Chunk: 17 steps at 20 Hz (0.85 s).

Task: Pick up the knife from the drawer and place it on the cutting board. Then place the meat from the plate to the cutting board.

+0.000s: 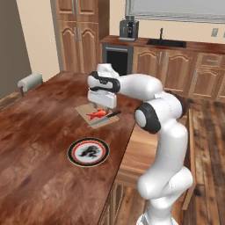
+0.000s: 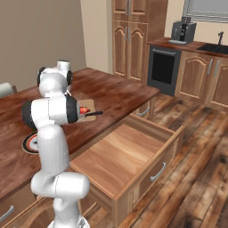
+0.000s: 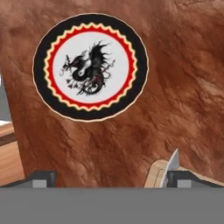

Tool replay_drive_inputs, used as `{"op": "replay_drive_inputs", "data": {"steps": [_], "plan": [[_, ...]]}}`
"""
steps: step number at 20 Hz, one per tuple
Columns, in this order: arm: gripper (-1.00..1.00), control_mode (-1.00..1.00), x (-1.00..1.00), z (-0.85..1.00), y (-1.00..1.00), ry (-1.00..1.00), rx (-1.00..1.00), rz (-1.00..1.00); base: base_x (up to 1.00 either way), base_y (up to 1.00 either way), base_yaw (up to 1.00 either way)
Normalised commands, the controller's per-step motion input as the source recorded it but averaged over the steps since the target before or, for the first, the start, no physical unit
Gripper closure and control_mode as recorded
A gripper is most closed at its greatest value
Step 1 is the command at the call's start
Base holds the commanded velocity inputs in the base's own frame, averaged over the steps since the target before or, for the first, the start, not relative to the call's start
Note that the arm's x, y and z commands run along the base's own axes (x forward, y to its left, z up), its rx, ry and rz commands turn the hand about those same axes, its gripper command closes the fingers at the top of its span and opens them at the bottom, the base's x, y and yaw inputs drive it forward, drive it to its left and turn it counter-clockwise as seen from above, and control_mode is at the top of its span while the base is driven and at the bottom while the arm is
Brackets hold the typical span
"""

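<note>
Gripper [image 3: 109, 177] spread wide, grasping nothing, above cutting board [image 1: 84, 110]. Meat [image 1: 97, 115] and knife [image 1: 107, 118] both on board; plate [image 1: 88, 152] bare. Risk: dropping low while retreating, nudging knife off board edge.

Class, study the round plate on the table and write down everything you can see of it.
The plate is round and flat, with a broad black rim, then a thin pale zigzag band, a red ring and a white centre bearing a dark dragon-like figure. It looks glazed and smooth. It lies level on the dark reddish wooden table, near the table's edge, nearer the robot than the cutting board and apart from it. Nothing lies on it and nothing touches it but the table.
</note>
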Motion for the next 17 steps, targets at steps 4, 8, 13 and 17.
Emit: {"op": "replay_drive_inputs", "data": {"steps": [4,8,13,17], "plan": [[-1.0,-1.0,-1.0,0.46,-0.13,-0.21,0.0,-0.02,0.0,0.0,0.0],[-1.0,-1.0,-1.0,0.37,-0.12,-0.22,0.0,-0.03,0.0,0.0,0.0],[-1.0,-1.0,-1.0,0.16,-0.09,-0.2,0.01,-0.03,0.0,0.0,0.0],[-1.0,-1.0,-1.0,0.08,-0.07,-0.19,0.03,-0.04,0.0,0.0,0.0]]}}
